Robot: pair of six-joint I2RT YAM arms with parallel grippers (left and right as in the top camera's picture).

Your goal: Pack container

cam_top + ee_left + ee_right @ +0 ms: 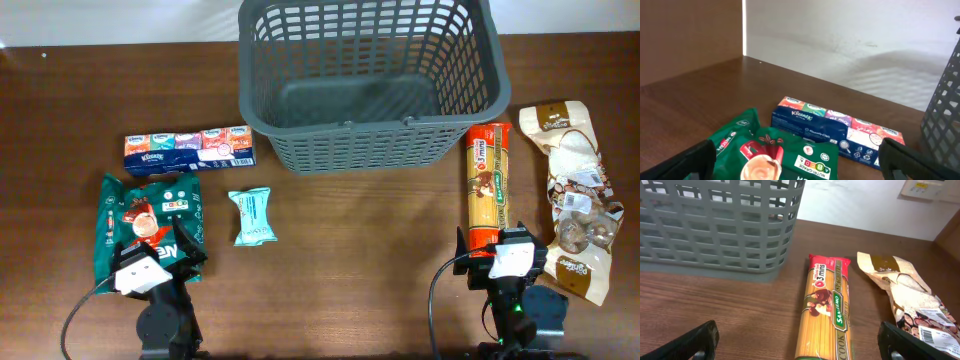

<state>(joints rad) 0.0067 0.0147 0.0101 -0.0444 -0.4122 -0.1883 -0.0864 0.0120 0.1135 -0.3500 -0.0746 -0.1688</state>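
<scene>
The dark grey latticed container (370, 80) stands at the back middle, with nothing seen inside; it shows in the right wrist view (715, 225) and at the left wrist view's right edge (945, 125). My left gripper (150, 262) is open over the near end of a green Nescafe packet (150, 215) (775, 155). My right gripper (508, 262) is open at the near end of a spaghetti packet (488, 185) (825, 315).
A Kleenex tissue multipack (188, 150) (835, 127) lies behind the green packet. A small teal packet (252, 216) lies left of centre. A white and brown snack bag (578, 195) (910, 295) lies at the far right.
</scene>
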